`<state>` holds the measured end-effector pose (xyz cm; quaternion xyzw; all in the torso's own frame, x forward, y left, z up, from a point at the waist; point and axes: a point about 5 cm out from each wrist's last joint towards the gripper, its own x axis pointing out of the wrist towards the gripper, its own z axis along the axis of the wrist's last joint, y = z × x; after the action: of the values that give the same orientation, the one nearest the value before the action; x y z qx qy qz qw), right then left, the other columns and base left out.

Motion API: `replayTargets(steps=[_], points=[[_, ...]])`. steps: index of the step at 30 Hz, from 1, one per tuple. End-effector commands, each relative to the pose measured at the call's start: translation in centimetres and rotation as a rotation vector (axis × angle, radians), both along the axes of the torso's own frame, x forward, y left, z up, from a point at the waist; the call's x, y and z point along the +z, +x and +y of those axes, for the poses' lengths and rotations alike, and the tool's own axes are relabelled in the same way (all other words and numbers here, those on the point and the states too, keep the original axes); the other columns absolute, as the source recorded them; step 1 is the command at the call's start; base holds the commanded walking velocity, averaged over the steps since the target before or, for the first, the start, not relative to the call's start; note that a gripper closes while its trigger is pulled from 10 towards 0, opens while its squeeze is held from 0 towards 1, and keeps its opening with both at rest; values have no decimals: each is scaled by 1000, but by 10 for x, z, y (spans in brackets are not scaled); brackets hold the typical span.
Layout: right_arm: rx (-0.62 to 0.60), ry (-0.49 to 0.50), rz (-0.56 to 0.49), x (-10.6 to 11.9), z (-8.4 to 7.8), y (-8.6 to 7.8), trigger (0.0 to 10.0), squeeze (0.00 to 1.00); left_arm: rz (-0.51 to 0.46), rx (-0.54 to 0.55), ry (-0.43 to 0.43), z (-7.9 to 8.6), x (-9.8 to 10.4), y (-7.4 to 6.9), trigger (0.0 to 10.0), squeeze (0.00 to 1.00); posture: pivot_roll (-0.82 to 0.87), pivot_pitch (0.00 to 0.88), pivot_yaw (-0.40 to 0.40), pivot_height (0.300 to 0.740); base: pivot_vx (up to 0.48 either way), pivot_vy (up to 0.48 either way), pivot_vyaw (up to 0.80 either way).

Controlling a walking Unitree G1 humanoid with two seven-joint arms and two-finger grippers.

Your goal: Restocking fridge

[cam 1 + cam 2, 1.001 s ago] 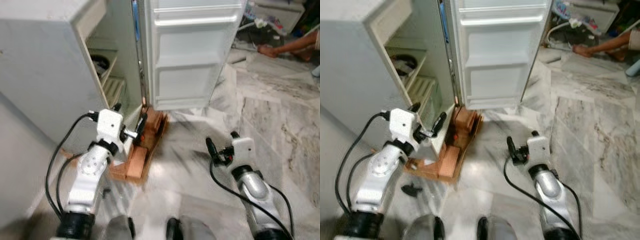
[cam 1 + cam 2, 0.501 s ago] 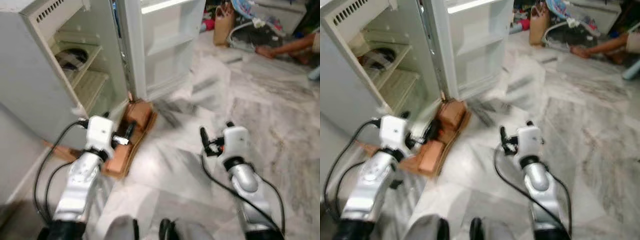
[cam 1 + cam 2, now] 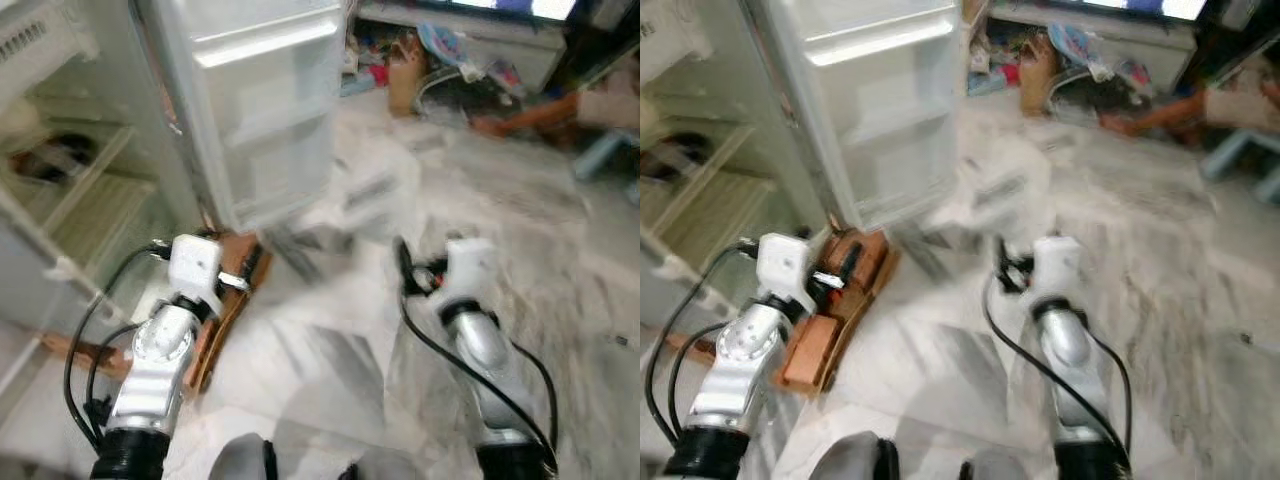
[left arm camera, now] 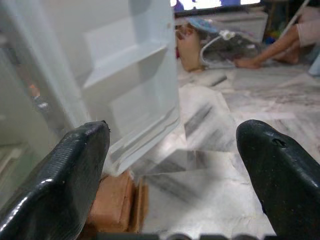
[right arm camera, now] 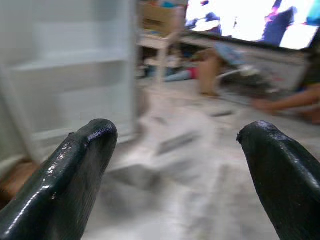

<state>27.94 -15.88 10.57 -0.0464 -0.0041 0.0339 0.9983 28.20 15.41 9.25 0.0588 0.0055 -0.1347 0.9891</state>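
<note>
Camera has swung right since a second ago: the fridge [image 3: 70, 190] has slid toward the left edge of the head views and the cluttered far side of the room has come in. That is the robot turning, not the things moving. Both arms ride in about the same pose relative to the body.

Left to right, placed against the fridge:
- Fridge body, open, shelves [image 3: 85, 200] showing; something dark [image 3: 45, 165] on the upper shelf, too blurred to name.
- Fridge door [image 3: 265, 110] swung open on the fridge's right, door racks empty as far as I can see.
- Wooden blocks [image 3: 835, 300] on the floor at the fridge's foot, under the door hinge.
- Left tool [image 4: 172, 165] just in front of the fridge's foot, above the blocks: released, jaws wide, nothing between them.
- Right tool [image 5: 177, 165] well right of the fridge, over bare marble floor [image 3: 560, 290]: also released, empty.
- Far right of the fridge: a brown bag [image 3: 405, 75], loose clutter, and a person's leg [image 3: 530, 115] resting on the floor.

Step, my read: turning away from the open fridge to go fetch stock. Nothing is held and no item to load is within reach. Next move needs: finish the turn, locate an item, walk to it, keeping clear of the person and the blocks.

Counts: one fridge, one open door, two tools, both empty, one bag, one person partly in view. Blocks too blurred to count.
</note>
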Motion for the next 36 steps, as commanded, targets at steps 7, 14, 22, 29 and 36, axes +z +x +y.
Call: replayTargets(steps=[7, 14, 22, 29, 36], points=[[-70, 106, 24, -3, -17, 0, 10000, 0, -16, -23, -4, -8, 0, 6, 10000, 0, -67, 44, 6, 740, 447, 0, 0], [-90, 113, 17, -3, -19, 2, 10000, 0, -24, -26, -8, -12, 0, 9, 10000, 0, -76, 45, 7, 740, 451, 0, -146], [-90, 115, 9, -4, -20, 4, 10000, 0, -39, -32, -8, -15, 1, 10, 10000, 0, -81, 49, 5, 740, 459, 0, -800], [-93, 110, 3, -5, -20, 5, 10000, 0, -42, -38, -12, -15, 0, 8, 10000, 0, -80, 51, 3, 740, 463, 0, -800], [-99, 105, 2, -7, -21, 5, 10000, 0, -26, -69, -16, -17, -3, 5, 10000, 0, -80, 55, 4, 740, 395, -75, -800]])
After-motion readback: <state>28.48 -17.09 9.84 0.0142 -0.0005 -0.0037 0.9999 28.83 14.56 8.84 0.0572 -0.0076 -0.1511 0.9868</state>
